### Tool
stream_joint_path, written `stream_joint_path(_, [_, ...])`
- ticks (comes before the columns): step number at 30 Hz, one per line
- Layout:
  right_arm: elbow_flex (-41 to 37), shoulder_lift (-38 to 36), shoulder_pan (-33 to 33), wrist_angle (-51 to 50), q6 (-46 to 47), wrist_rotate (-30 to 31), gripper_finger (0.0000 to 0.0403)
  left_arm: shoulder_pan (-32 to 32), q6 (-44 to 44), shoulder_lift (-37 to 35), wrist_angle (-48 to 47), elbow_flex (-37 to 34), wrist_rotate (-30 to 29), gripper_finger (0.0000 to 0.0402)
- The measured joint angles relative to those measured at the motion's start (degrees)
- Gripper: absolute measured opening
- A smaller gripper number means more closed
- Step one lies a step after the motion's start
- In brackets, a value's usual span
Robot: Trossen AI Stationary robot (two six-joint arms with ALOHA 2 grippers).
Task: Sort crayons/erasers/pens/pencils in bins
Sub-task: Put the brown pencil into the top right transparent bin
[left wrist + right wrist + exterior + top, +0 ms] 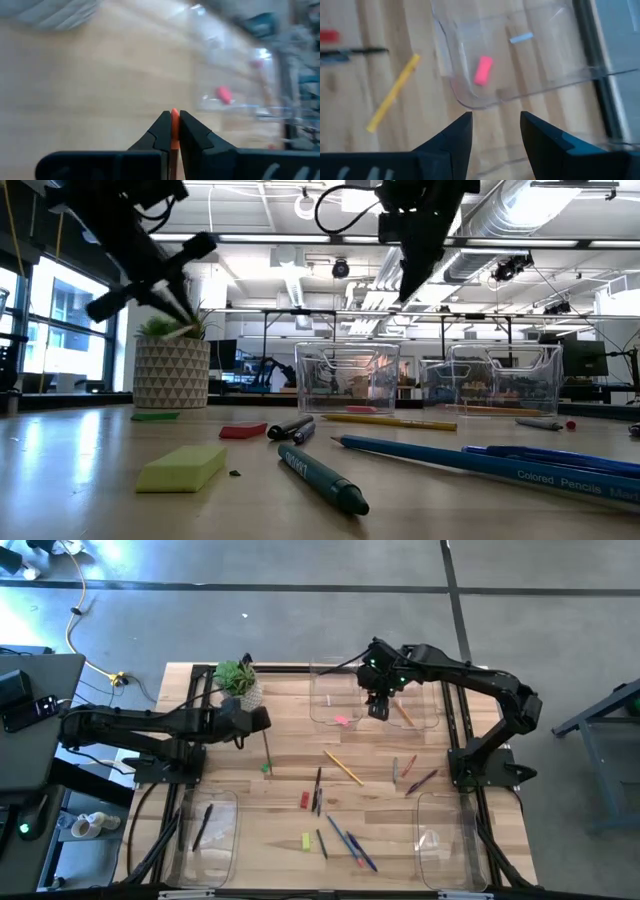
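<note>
The orange stick [173, 113], a pencil by the look of it, is pinched between the fully closed fingers of the left hand [173, 122], with only a thin edge of it showing between the fingertips. A long stretch of it hangs below the hand.

We judge the step to be passing this stick to the right hand, for the bin it belongs in. Well ahead of the left hand, across the bare worktop [290, 740], stand two clear bins. The nearer one [322, 710] holds a pink eraser [342, 721], and the one beyond it [425, 715] holds a yellow pencil [403, 712]. That farther bin is probably the target.

To do this well, we keep the grip tight and the hand high enough for the stick's lower end to clear the worktop. We hold the stick up for the right hand to take, and let go once it grips.

The right hand [378, 706] hovers over those same bins, fingers partly open and empty. The two hands should meet, to pass the stick over. A potted plant [240, 683] stands just beside the left hand.
</note>
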Motion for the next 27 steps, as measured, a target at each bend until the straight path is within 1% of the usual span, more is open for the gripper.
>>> stream_joint_path(5, [0.0,0.0,2.34,4.87,6.88,-7.74,0.0157,0.04,10.76,0.0,12.71,0.0,-1.6,0.0005])
stream_joint_path(9, [0.0,0.0,4.94,11.42,10.14,-10.68,0.0157,0.04,18.6,0.0,22.27,0.01,-0.85,0.0005])
stream_joint_path(15, [0.0,0.0,9.34,21.68,15.94,-10.82,0.0157,0.04,27.51,0.0,31.24,0.02,2.44,0.0005])
stream_joint_path(20, [0.0,0.02,12.8,29.88,20.65,-10.6,0.0157,0.04,34.19,0.0,38.23,0.02,6.69,0.0005])
stream_joint_path(23, [0.0,0.02,14.85,34.54,22.51,-8.6,0.0157,0.04,38.84,0.0,42.87,0.02,8.97,0.0005])
stream_joint_path(27, [0.0,0.02,17.43,38.03,24.1,-3.71,0.0157,0.04,44.81,0.32,48.04,0.04,12.13,0.0005])
